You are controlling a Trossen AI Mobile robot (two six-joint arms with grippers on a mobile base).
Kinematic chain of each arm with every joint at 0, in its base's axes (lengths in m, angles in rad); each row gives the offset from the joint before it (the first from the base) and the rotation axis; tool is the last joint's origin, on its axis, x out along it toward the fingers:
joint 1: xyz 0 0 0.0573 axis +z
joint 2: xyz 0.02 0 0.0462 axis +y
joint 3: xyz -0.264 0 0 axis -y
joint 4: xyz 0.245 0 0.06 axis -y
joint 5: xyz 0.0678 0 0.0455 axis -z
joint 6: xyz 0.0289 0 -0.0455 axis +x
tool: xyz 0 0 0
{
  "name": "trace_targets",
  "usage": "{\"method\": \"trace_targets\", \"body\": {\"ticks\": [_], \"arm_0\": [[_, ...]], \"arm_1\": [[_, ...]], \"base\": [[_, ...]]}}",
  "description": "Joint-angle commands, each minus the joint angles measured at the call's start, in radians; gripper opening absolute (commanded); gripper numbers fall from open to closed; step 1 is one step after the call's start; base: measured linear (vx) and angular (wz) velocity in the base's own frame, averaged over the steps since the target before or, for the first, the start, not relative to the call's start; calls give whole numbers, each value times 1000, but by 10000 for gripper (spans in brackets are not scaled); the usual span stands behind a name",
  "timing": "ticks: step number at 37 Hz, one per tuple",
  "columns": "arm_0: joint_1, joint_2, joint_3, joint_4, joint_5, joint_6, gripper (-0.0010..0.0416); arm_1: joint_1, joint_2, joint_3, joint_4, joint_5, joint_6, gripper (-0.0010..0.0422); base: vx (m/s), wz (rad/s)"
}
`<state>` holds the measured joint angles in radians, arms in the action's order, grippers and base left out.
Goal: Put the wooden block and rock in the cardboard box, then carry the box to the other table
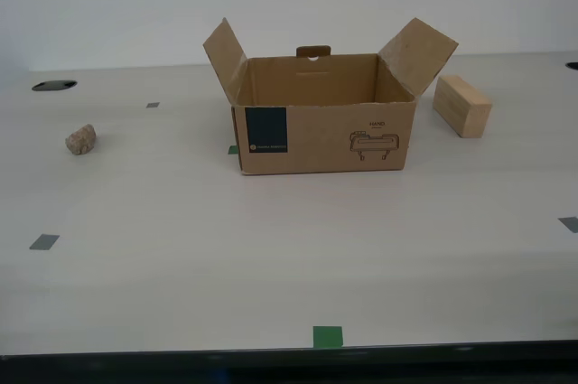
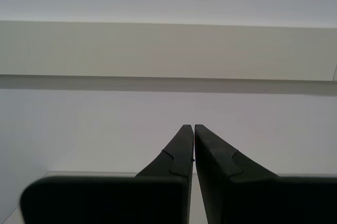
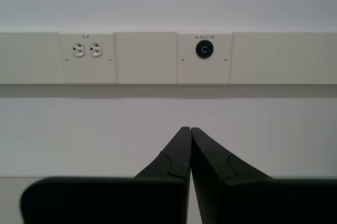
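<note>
Fingers [image 3: 185,150] of my first gripper [image 3: 190,129] are pressed together on nothing, facing a wall; my second gripper [image 2: 193,127] is closed and empty too. Neither shows in the exterior view. On the table [image 1: 271,257], the brown cardboard box [image 1: 323,122] stands open. A pale wooden block [image 1: 461,105] lies just beside it toward the exterior view's right. The small tan rock [image 1: 81,139] sits well apart toward the exterior view's left.
</note>
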<state>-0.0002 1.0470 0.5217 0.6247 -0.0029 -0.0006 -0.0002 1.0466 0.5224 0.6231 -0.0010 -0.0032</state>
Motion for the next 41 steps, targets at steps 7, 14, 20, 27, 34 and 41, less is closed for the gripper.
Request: {"method": "trace_targets", "body": {"ticks": [7,14,20,27,34,41], "arm_0": [[1,0,2,-45,-3,1,0],[1,-1,2,-50,-3,0,0],[1,-1,2,-50,-3,1,0],[1,-3,2,-49,-3,1,0],[1,-13,2,-49,-3,1,0],[2,-25,2,-50,-3,1,0]], "arm_1": [[0,0,0,-11,-2,-23,0],[0,0,0,-11,-2,-45,0],[0,0,1,-11,-2,-45,0],[0,0,2,-17,-2,-48,0],[-1,0,3,-18,-2,-49,0],[-2,0,29,-85,-2,-48,0]], "base": [[0,0],[0,0],[0,0],[0,0],[0,0],[0,0]]}}
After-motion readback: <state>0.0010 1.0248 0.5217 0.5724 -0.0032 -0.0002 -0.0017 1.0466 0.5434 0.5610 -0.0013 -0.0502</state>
